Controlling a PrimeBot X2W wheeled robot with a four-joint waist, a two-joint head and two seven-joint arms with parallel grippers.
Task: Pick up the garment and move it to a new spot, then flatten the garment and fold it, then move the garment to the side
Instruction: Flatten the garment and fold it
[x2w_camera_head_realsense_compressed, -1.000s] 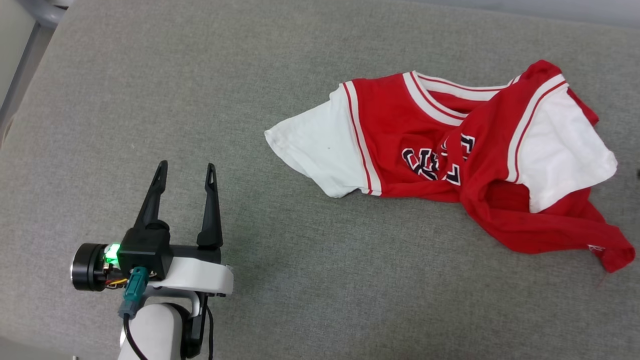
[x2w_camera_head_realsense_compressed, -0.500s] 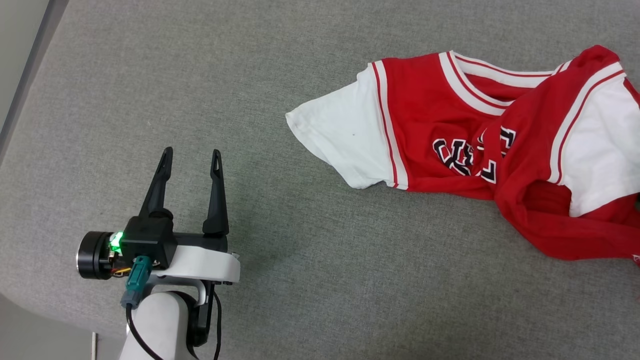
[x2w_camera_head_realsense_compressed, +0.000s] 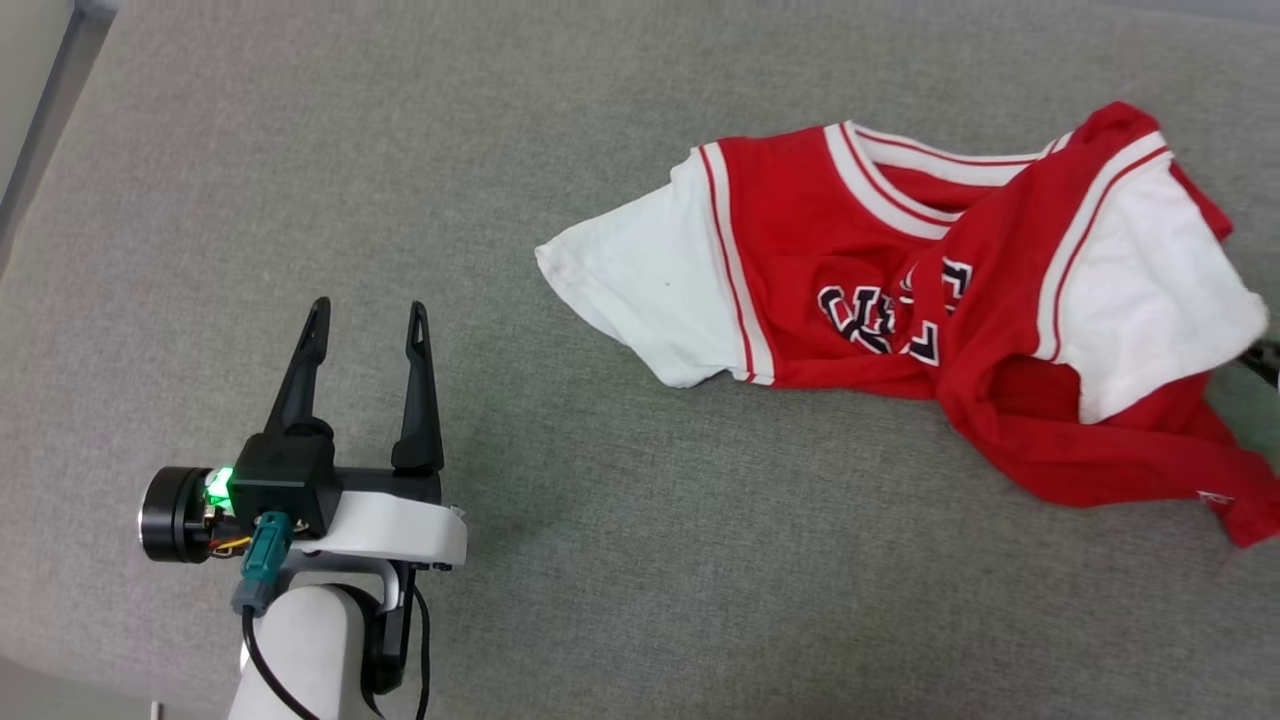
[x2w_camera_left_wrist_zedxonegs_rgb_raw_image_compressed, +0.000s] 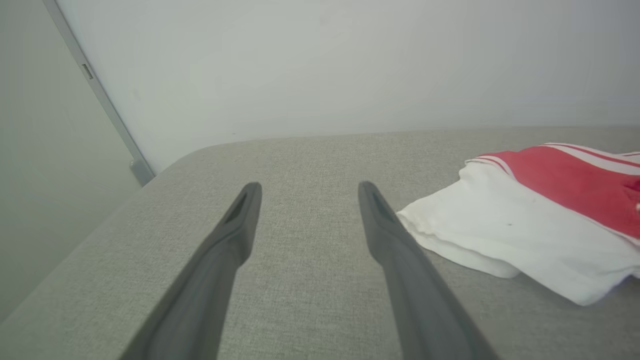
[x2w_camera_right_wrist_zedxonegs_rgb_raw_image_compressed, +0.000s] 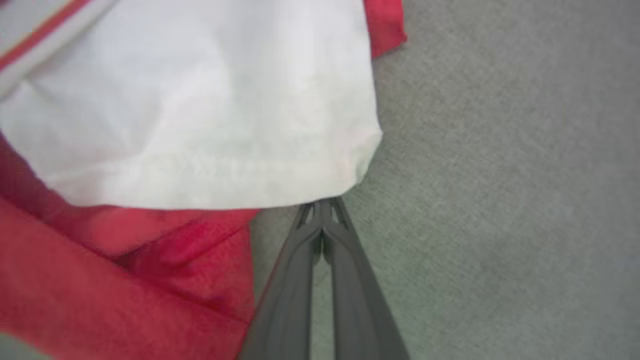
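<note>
On the chest of the garment (x2w_camera_head_realsense_compressed: 800, 220), black lettering (x2w_camera_head_realsense_compressed: 880, 320) with a white outline, buckled under a fold of red cloth and not legible as a word. Near the red hem, at lower right of the head view, a small white mark (x2w_camera_head_realsense_compressed: 1213, 497), too small to read.

Red jersey body, white short sleeves, red-and-white stripes along the collar (x2w_camera_head_realsense_compressed: 880, 185) and at both sleeve seams. Crumpled, not flat: the side toward the right of the head view twisted over the front, the hem bunched into a ridge. One white sleeve (x2w_camera_head_realsense_compressed: 640, 290) spread flat toward the left, a tiny dark speck on it; the other white sleeve (x2w_camera_head_realsense_compressed: 1150, 300) puffed up at the far right.

Lying on the grey fabric surface (x2w_camera_head_realsense_compressed: 600, 560), right of centre in the head view, well apart from the left gripper (x2w_camera_head_realsense_compressed: 369, 305).

Left gripper fingers spread wide, nothing between them, bare grey fabric beneath. In the left wrist view, the flat white sleeve just beside the right-hand finger, a pale wall (x2w_camera_left_wrist_zedxonegs_rgb_raw_image_compressed: 350, 65) beyond.

Right gripper (x2w_camera_right_wrist_zedxonegs_rgb_raw_image_compressed: 322, 204) fingers pressed together, tips right at the hem of the puffed white sleeve. Perhaps a pinch of cloth between them, but too blurred to tell.
</note>
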